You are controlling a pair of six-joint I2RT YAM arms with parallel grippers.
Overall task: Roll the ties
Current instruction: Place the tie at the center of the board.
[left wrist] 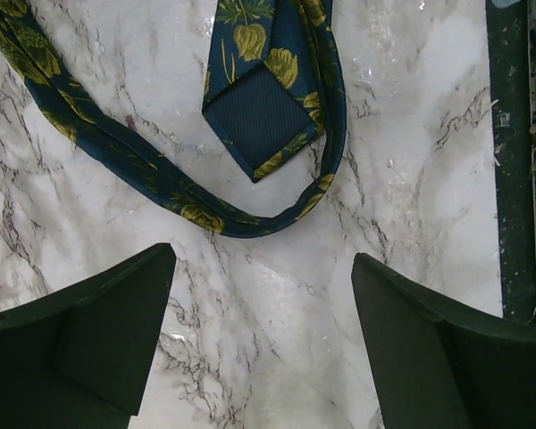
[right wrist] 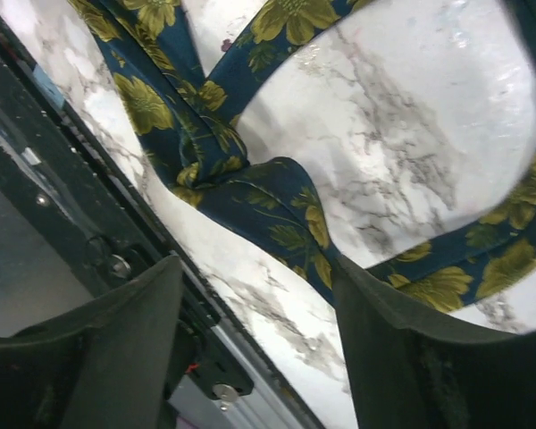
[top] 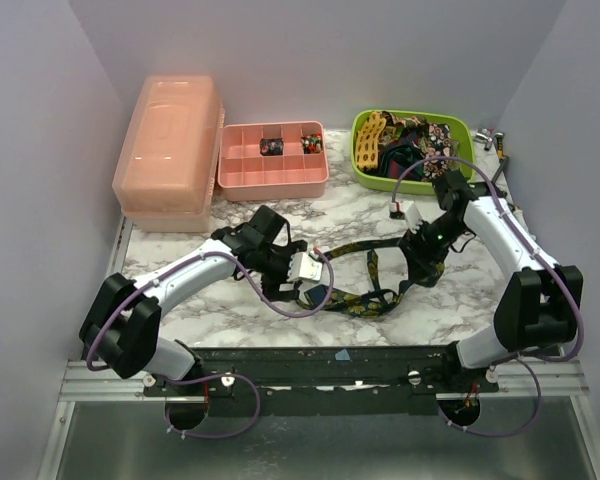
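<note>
Top external view: 1 navy tie (top: 365,290) with yellow flowers lies loose on the marble bench (top: 205,312). It is close to the near edge, looped between the 2 arms. We note more ties (top: 410,140) heaped in the green tray (top: 462,128) at the far right corner. A pink divided box (top: 270,180) sits at the far edge, and a pink lidded box (top: 170,140) at the far left corner.

Left wrist view: left gripper (left wrist: 263,259) hangs over bare marble, jaws wide, nothing between them. The pointed end of the navy tie (left wrist: 259,107) lies just beyond the fingers (left wrist: 116,331), inside a curve of its narrow part, apart from them.

Right wrist view: right gripper (right wrist: 255,268) is over the middle of the bench, with the black rail (right wrist: 62,179) in view to one side. Its jaws stand apart and clamp nothing. A folded band of the navy tie (right wrist: 277,206) runs up to 1 of its fingers (right wrist: 411,357). We cannot tell whether the 2 touch.
</note>
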